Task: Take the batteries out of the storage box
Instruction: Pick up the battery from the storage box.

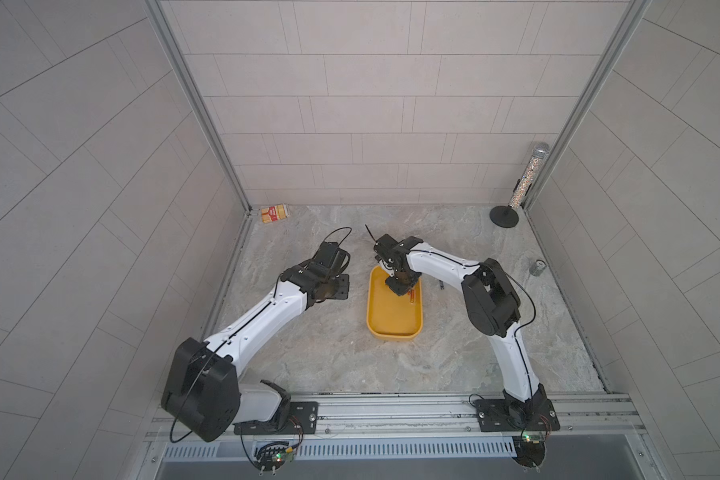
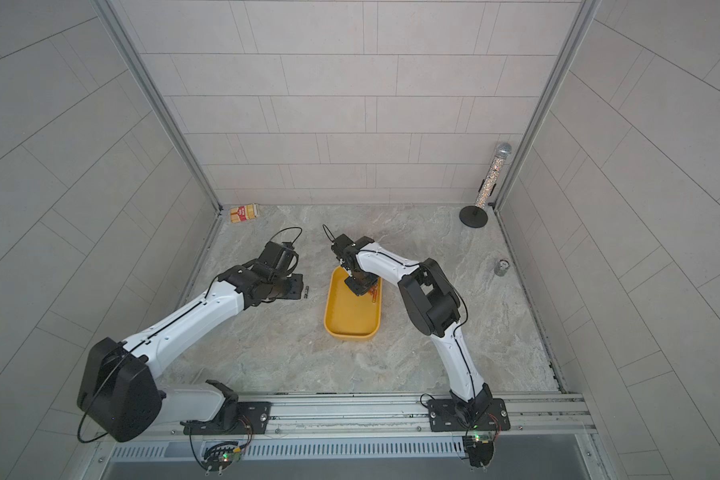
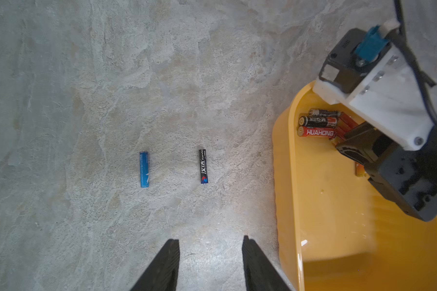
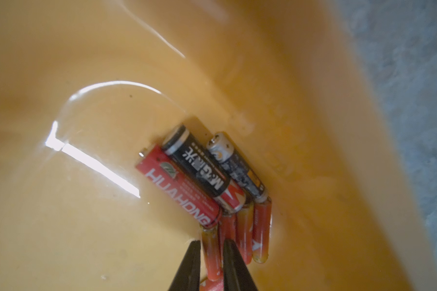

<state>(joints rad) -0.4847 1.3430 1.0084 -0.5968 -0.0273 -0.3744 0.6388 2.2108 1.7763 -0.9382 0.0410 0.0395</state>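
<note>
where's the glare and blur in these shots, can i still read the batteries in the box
Right wrist view: white glare streaks on the storage box floor, far wall and tabletop blurred, HUAHONG battery legible, orange battery in the right end effector soft. Left wrist view: sharp, blue battery crisp. Both top views: walls straight, batteries too small to read.

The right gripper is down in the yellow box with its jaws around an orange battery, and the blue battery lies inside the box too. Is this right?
One thing is wrong: the blue battery lies on the table outside the storage box, as the left wrist view shows. The right gripper is indeed around an orange battery.
</note>
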